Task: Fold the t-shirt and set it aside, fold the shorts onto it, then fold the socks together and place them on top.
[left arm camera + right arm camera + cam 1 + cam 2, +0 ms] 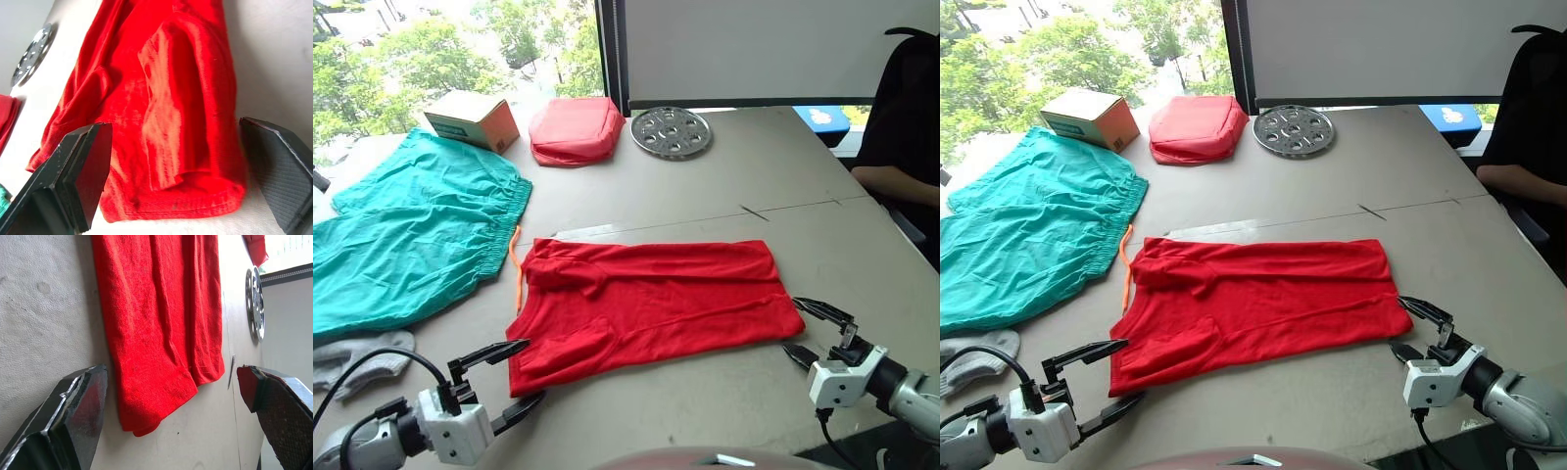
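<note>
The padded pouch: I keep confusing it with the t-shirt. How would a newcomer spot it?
Look to the table's far edge by the window. The padded pouch sits between a cardboard box and a round metal plate; it is puffy and pinkish-red, unlike the flat t-shirt.

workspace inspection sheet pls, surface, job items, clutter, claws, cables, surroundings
surface: grey table with a seam line across it.
job's things: t-shirt lies partly folded into a long band at the near middle; shorts spread flat to its left; socks at the near left edge.
clutter: cardboard box, red padded pouch and perforated metal disc along the far edge.
claws: left claw open at the t-shirt's near left corner; right claw open at its right end.
cables: black cable loops over the left wrist.
surroundings: window with trees behind; person's arm at far right.
</note>
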Controlling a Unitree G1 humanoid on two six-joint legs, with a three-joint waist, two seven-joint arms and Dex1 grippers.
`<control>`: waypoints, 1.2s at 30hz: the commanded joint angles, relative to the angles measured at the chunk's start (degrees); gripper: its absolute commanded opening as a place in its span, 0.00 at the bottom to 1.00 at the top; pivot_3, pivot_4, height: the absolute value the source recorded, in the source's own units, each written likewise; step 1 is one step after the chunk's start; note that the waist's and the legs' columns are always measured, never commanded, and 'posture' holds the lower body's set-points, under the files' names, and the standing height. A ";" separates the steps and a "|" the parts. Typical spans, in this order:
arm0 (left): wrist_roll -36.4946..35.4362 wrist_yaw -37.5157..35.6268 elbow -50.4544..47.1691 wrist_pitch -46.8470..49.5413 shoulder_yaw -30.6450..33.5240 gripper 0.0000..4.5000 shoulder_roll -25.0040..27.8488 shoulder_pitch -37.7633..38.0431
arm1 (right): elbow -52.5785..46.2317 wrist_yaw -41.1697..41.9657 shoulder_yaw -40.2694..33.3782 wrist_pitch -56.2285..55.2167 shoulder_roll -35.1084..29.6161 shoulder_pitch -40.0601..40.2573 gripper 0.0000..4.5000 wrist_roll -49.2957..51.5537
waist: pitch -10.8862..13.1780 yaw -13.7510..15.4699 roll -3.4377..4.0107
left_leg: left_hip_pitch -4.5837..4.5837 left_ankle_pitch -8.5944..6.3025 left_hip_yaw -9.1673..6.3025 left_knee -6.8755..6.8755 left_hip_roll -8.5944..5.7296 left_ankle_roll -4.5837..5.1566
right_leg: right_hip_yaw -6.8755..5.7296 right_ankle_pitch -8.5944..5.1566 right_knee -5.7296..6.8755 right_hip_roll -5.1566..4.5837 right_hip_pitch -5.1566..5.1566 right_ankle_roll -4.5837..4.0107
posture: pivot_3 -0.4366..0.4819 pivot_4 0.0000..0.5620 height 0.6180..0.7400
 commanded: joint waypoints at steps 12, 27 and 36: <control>2.13 6.59 -3.73 1.13 0.19 0.99 1.36 1.92 | 1.27 -3.52 2.22 3.16 0.15 -3.51 0.99 -5.00 | -0.06 0.05 -0.10 | 0.08 -0.17 0.46 -0.03 0.02 0.35 | -0.18 0.02 0.10 -0.26 -0.21 -0.01 | 0.48 0.27 1.00; 2.69 7.93 -1.99 1.73 -5.42 0.00 2.72 3.66 | 2.14 0.15 6.10 4.85 -1.99 -5.82 0.01 -1.88 | -0.11 -0.76 -0.17 | 0.32 -0.29 0.94 -0.06 0.46 0.18 | -0.30 0.02 0.12 -0.24 -0.30 -0.01 | 0.48 0.27 1.00; -7.00 6.89 -4.83 6.84 -7.01 0.08 5.35 6.03 | 0.29 3.92 4.29 7.35 -2.76 -3.93 0.00 4.60 | -0.10 -0.50 -0.13 | 0.32 -0.38 0.94 -0.06 0.50 0.16 | -0.35 0.02 0.12 -0.26 -0.31 -0.02 | 0.48 0.27 1.00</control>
